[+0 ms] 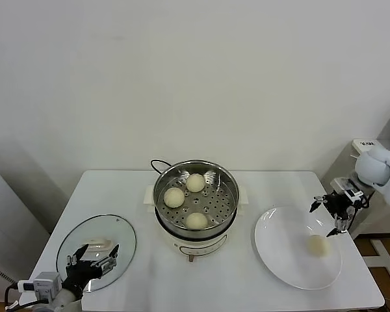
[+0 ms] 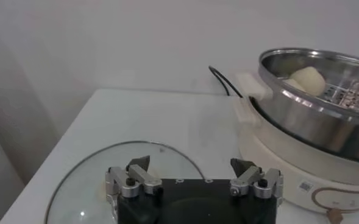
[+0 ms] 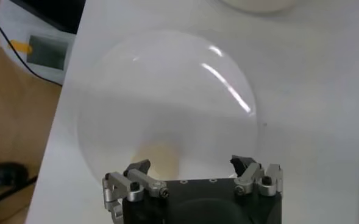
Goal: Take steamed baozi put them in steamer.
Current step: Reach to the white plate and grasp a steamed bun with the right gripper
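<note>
Nearest the head camera, the left gripper [image 1: 93, 259] hangs with jaws spread wide and empty over the glass lid [image 1: 120, 231] at the table's [image 1: 260, 185] front left corner. Three steamed baozi [image 1: 174, 197] sit inside the steamer [image 1: 231, 188] at the table's centre. A fourth baozi [image 1: 318, 244] lies on the white plate [image 1: 279, 260], where the right gripper [image 1: 330, 218] hovers just above it, fingers wide and holding nothing.
</note>
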Motion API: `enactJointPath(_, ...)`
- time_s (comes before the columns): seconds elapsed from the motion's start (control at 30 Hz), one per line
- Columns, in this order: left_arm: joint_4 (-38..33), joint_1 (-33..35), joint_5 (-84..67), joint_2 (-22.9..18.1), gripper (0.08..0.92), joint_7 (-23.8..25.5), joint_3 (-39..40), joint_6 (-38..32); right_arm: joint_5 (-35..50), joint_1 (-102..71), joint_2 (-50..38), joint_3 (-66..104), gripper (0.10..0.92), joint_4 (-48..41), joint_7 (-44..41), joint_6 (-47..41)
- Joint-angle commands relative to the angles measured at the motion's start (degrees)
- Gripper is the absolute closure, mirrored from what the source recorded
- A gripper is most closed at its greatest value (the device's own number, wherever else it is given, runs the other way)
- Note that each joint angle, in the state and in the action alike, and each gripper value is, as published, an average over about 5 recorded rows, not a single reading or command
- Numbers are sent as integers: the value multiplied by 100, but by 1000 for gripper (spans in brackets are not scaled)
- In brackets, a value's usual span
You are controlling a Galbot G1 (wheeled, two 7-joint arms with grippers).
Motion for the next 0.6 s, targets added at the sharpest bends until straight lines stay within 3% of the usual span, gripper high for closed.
enactJointPath(0.03,0,2,2,7,177,1,3,1,-671,-1235,-28,993,203,-133,145,27)
enactJointPath(0.6,-1,8,7,-4,177,1,12,-3,-1216,-1958,357,1677,222,-414,502,146)
